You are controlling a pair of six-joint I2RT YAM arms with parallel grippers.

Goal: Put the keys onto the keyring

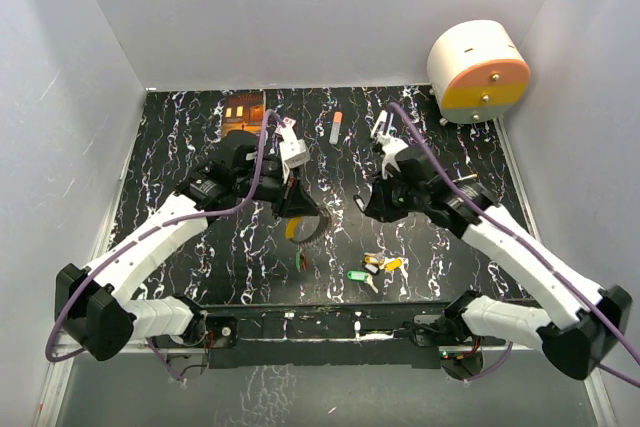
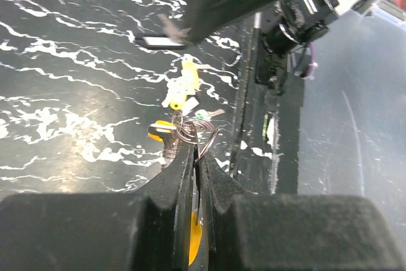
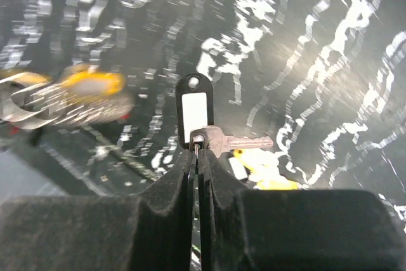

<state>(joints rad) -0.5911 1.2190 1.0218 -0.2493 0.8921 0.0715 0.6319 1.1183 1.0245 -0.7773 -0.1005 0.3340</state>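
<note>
My left gripper (image 1: 297,213) is shut on the thin silvery keyring (image 1: 314,228) above the table's middle. A yellow tag (image 1: 291,230) hangs at the ring. In the left wrist view the wire ring (image 2: 194,130) sticks out from the closed fingertips of that gripper (image 2: 198,154). My right gripper (image 1: 363,203) is shut on a metal key (image 3: 236,141) with a black tag (image 3: 193,108); its jaws (image 3: 198,150) pinch the key's head. Loose keys lie near the front: yellow (image 1: 392,265) and green (image 1: 357,273), with a small reddish piece (image 1: 299,262) under the ring.
A white and orange drum-shaped device (image 1: 478,69) stands at the back right corner. A small orange and white stick (image 1: 335,127) lies at the back middle. The black marbled mat (image 1: 180,157) is walled in by white panels on three sides.
</note>
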